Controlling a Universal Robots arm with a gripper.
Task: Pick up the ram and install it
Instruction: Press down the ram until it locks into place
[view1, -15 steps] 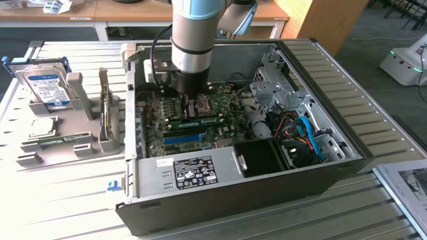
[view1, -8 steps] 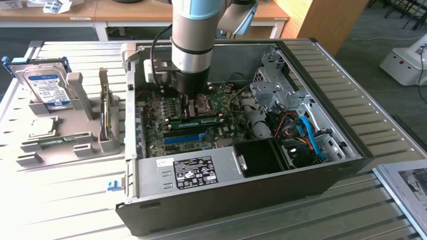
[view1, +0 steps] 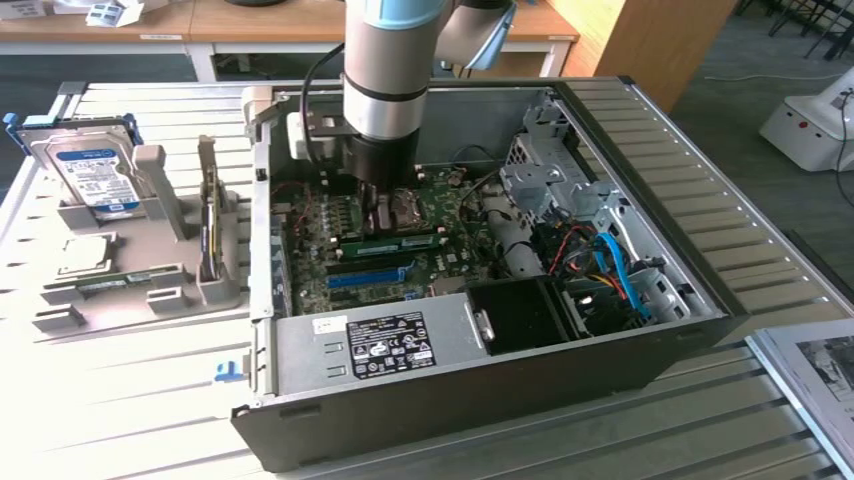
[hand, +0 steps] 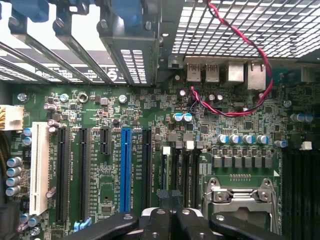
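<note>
**Mia:** What is the biggest thing there?

**Tom:** The desk. It is pale and made of long flat slats. On it stands a big black metal computer case, open on top.

**Mia:** What is in the case?

**Tom:** A robot arm, round and grey, reaches straight down into it. Under it lies a green motherboard, flat and full of tiny parts. A silver power box with a black sticker sits at the near side, and blue cables curl in the corner on the exterior view's right.

**Mia:** And the end effector?

**Tom:** The end effector is black, and its two fingers are pressed tight together. In the exterior view it hangs right over the ram. Whether it touches the ram, one cannot tell.

**Mia:** Where is the ram?

**Tom:** It is inside the case, on the motherboard. It is a long thin green stick, lying between the shiny square chip socket and the long blue slot.

**Mia:** Is there anything outside the case?

**Tom:** Yes, a grey plastic holder stands on the desk at the exterior view's left. It holds a hard drive standing up, and a small green stick lying flat.

**Mia:** What is the smallest thing?

**Tom:** A thin red and black wire loops over the motherboard.
</note>
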